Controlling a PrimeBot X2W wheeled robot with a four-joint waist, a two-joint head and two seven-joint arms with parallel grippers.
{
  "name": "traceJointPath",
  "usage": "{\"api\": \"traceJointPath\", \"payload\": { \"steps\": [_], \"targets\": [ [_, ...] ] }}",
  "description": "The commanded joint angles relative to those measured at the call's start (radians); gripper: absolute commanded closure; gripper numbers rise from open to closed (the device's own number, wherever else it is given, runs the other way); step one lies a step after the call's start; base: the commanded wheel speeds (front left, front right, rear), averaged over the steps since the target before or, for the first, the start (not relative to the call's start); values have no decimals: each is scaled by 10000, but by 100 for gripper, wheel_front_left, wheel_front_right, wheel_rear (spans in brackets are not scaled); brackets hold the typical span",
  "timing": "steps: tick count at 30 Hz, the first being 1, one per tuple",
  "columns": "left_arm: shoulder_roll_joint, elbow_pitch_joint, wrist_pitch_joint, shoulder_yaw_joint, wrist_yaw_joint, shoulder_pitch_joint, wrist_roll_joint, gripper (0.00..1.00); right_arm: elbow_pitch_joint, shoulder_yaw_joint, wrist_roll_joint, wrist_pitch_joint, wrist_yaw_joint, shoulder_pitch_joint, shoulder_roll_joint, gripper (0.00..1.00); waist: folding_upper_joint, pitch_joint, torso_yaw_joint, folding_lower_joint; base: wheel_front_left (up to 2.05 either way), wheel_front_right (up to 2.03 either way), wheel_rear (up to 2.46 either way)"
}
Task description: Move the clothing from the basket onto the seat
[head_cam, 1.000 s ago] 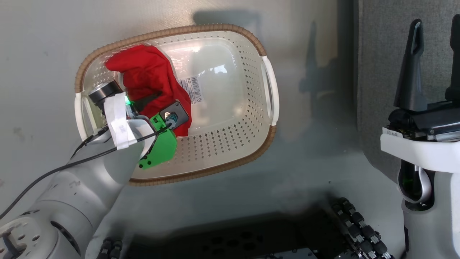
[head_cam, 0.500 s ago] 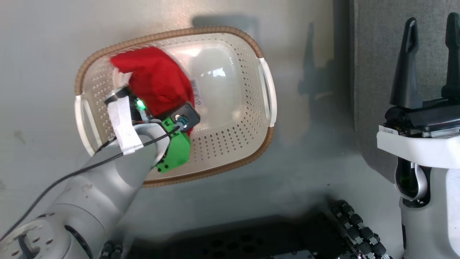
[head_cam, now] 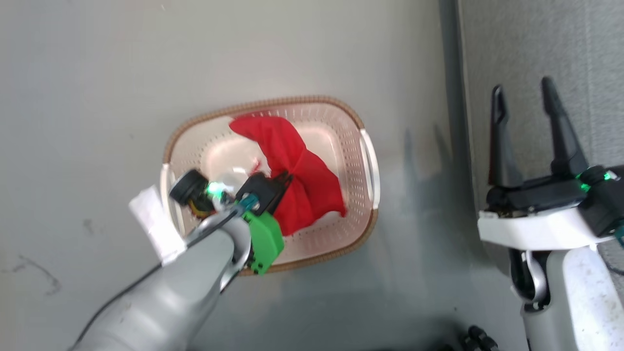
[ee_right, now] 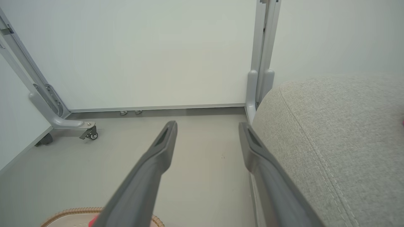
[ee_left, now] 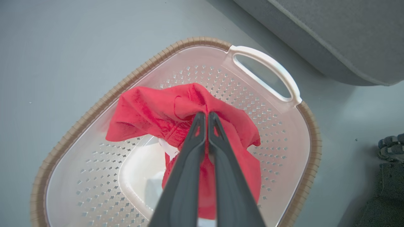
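The cream basket (head_cam: 302,101) with a brown rim sits on the grey floor; its rim (ee_left: 151,61) also runs across the left wrist view. My left gripper (ee_left: 207,114) is shut on a bunched fold of the red clothing (ee_left: 148,110), which hangs from the fingertips over the basket's inside. A bit of white trim (ee_left: 164,147) peeks out beneath it. From the head camera, the left gripper (head_cam: 286,176) is above the basket with the red clothing (head_cam: 307,195) draped from it. My right gripper (head_cam: 521,92) stands open and bare beside the grey seat (head_cam: 560,44). The right gripper (ee_right: 208,126) is left of the seat (ee_right: 331,142).
The seat's rounded corner (ee_left: 331,37) lies just beyond the basket's white handle (ee_left: 271,67). A grey metal frame with a caster (ee_right: 90,134) and an upright post (ee_right: 262,63) stand against the white wall. My wheeled base (ee_left: 391,145) is at the right.
The head camera has pulled up and back, so the basket looks smaller. My left gripper has raised the red garment and carried it toward the basket's right side. The right gripper stays open.
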Motion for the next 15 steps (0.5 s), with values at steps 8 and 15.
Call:
{"api": "traceJointPath", "payload": {
  "steps": [8, 15],
  "targets": [
    [842, -3103, -3, 2696, 980, 2958, 594, 100, 744, 526, 222, -31, -15, 1256, -24, 0, 0, -4126, 173, 0, 0, 0, 0],
    [905, -5181, -4, 4660, 1145, 5000, 1407, 100, 1222, 941, 257, -31, -15, 2151, -26, 0, 0, -5758, 12, 0, 0, 0, 0]
  ]
}}
